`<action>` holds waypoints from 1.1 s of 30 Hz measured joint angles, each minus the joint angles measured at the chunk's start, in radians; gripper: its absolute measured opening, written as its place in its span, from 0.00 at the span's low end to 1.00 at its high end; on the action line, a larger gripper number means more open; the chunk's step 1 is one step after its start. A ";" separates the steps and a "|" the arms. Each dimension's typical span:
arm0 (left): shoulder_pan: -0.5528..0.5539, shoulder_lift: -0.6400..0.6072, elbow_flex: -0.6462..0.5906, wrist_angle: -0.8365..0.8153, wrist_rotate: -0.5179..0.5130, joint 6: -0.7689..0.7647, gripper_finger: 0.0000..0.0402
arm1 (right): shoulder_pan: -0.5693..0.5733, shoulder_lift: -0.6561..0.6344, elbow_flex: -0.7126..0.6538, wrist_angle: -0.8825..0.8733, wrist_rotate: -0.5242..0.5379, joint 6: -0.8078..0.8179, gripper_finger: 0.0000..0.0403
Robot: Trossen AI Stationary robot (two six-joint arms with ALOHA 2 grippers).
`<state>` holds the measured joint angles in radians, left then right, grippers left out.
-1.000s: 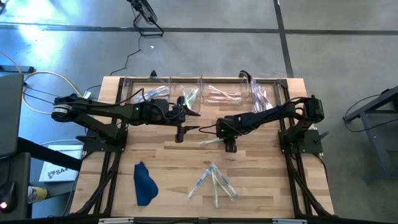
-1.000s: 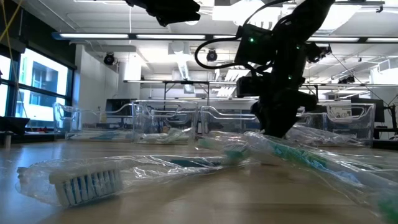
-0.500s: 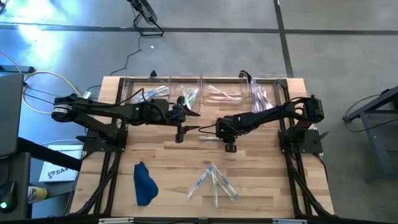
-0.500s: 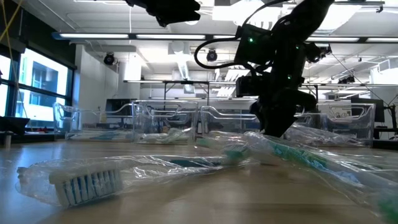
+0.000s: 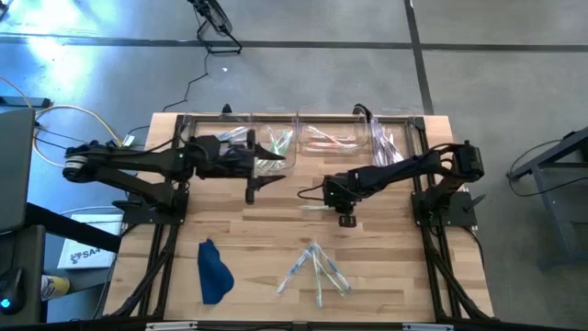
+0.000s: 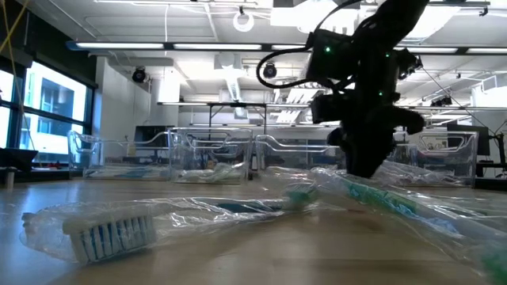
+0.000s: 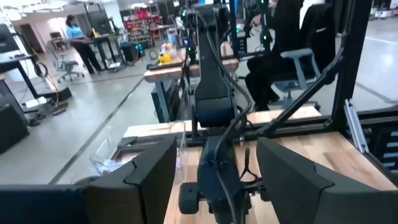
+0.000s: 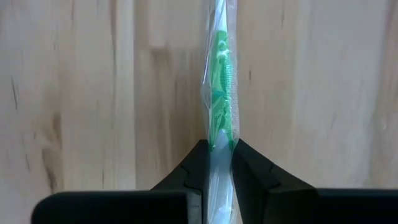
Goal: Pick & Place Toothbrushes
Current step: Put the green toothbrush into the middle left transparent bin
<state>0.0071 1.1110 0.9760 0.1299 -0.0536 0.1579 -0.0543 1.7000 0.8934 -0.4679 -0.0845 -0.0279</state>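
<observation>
Right wrist view, right claw [image 8: 216,163] clamped on a green-handled toothbrush in clear wrapper [image 8: 219,81] at the pale wooden worktop's [image 8: 74,93] middle, left claw [image 5: 252,188] spread apart near the far edge.

Wrapped green toothbrush [image 8: 219,93] between fingers [image 8: 194,168]

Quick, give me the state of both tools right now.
Left tool: open, holding nothing, up near the bins.
Right tool: closed on a green toothbrush in its wrapper, at mid-table.
</observation>
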 joint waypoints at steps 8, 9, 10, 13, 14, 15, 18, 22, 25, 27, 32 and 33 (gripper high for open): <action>0.000 -0.055 0.001 0.004 -0.002 0.021 0.54 | -0.004 -0.088 0.002 -0.026 -0.028 0.000 0.10; 0.000 -0.058 0.001 0.010 -0.006 0.029 0.54 | -0.004 -0.103 0.002 -0.025 -0.036 0.000 0.10; 0.000 -0.065 0.001 0.007 -0.006 0.036 0.54 | -0.004 -0.117 0.003 -0.025 -0.040 -0.001 0.10; 0.000 -0.077 0.001 0.020 -0.008 0.048 0.54 | -0.004 -0.161 0.003 -0.026 -0.054 -0.002 0.10; 0.000 -0.077 0.001 0.033 -0.008 0.048 0.54 | -0.004 -0.179 0.003 -0.027 -0.054 -0.003 0.10; 0.000 -0.077 0.001 0.042 -0.009 0.048 0.54 | -0.004 -0.198 0.003 -0.027 -0.054 -0.005 0.10; 0.000 -0.087 0.001 0.063 -0.009 0.054 0.54 | -0.004 -0.258 0.005 -0.027 -0.054 -0.010 0.10; 0.000 -0.098 0.001 0.059 -0.010 0.057 0.54 | -0.005 -0.345 0.005 -0.032 -0.052 -0.009 0.10; 0.000 -0.104 0.001 0.069 -0.013 0.057 0.54 | -0.005 -0.416 0.005 -0.032 -0.051 0.014 0.10; 0.000 -0.109 0.001 0.074 -0.020 0.058 0.54 | -0.005 -0.461 0.005 -0.021 -0.046 0.031 0.10; 0.000 -0.106 0.002 0.110 -0.051 0.056 0.54 | -0.005 -0.564 0.006 0.066 -0.015 0.079 0.10; 0.000 -0.105 0.001 0.104 -0.057 0.056 0.54 | -0.005 -0.579 0.006 0.089 -0.009 0.080 0.10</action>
<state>0.0071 1.0059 0.9773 0.2335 -0.1104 0.2138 -0.0589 1.1205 0.8989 -0.3789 -0.0934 0.0520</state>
